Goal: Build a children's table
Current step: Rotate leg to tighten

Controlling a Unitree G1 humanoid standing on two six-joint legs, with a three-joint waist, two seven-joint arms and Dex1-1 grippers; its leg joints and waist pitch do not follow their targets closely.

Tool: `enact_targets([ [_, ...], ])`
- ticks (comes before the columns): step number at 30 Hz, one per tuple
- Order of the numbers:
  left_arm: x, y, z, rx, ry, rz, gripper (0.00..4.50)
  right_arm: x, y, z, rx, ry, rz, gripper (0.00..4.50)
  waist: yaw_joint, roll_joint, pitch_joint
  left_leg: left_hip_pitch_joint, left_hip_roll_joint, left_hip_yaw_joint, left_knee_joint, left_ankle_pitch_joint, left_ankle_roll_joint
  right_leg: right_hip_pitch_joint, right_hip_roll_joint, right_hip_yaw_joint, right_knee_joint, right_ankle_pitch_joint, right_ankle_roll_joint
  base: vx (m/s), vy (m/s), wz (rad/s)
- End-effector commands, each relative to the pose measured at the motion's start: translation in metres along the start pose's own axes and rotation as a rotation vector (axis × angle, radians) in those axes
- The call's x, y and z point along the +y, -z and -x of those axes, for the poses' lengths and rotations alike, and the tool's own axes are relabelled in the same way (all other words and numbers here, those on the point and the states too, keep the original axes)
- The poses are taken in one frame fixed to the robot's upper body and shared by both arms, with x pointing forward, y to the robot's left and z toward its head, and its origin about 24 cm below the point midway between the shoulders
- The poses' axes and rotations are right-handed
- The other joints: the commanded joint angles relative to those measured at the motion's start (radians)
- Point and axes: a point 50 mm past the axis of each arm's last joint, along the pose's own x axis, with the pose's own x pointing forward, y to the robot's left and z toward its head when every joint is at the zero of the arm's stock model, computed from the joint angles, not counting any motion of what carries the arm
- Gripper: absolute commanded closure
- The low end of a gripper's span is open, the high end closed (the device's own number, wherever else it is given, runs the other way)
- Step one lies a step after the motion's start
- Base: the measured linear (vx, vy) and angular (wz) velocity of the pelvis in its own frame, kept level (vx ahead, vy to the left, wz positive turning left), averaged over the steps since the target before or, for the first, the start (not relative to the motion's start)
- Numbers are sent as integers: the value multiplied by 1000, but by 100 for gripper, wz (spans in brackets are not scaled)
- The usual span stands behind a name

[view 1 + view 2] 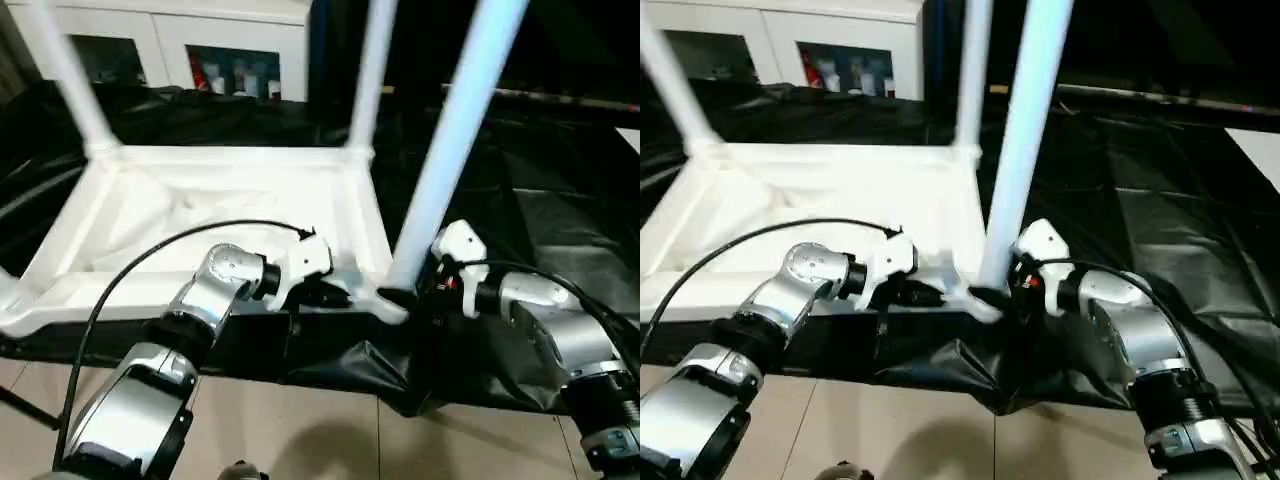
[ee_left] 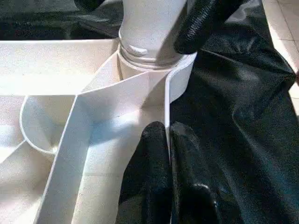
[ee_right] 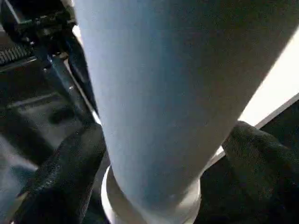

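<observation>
On the black-draped bench (image 1: 560,200), the white table top (image 1: 200,215) lies underside up, ribs showing. Three legs visible standing in corner sockets: far left leg (image 1: 70,75), far right leg (image 1: 368,70), near right leg (image 1: 455,135). Left hand (image 2: 169,154) is pinched together on the top's thin near rim wall, just beside the near right socket. Right hand (image 3: 163,158) has its fingers (image 3: 65,172) spread apart on either side of the near right leg, low down by the socket. White cabinet (image 1: 180,40) stands behind.

floor: pale tiles (image 1: 300,430) | cover: black sheeting (image 1: 560,220) | back: white glass-door cabinet (image 1: 180,40)
</observation>
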Motion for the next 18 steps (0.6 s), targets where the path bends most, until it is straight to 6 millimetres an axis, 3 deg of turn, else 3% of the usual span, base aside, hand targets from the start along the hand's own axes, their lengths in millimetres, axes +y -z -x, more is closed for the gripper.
enact_targets([
  [1,-6,-8,-9,-51,51,-17,450,2,1,-2,14,-19,-4,51,-6,-15,-62,18,32,-7,-62,-199,53,46,-79,38,-72,-138,-227,0,0,0],
  [6,-7,-7,-6,-42,41,-15,450,4,7,-6,68,-32,18,85,-11,-15,-63,15,29,-8,-61,-172,49,47,-77,38,-70,-125,-212,0,0,0],
  [18,-6,-6,0,-31,28,-7,450,3,10,-8,64,-9,2,179,-21,-12,-63,15,27,-8,-60,-182,49,48,-76,38,-71,-127,-216,0,0,0],
])
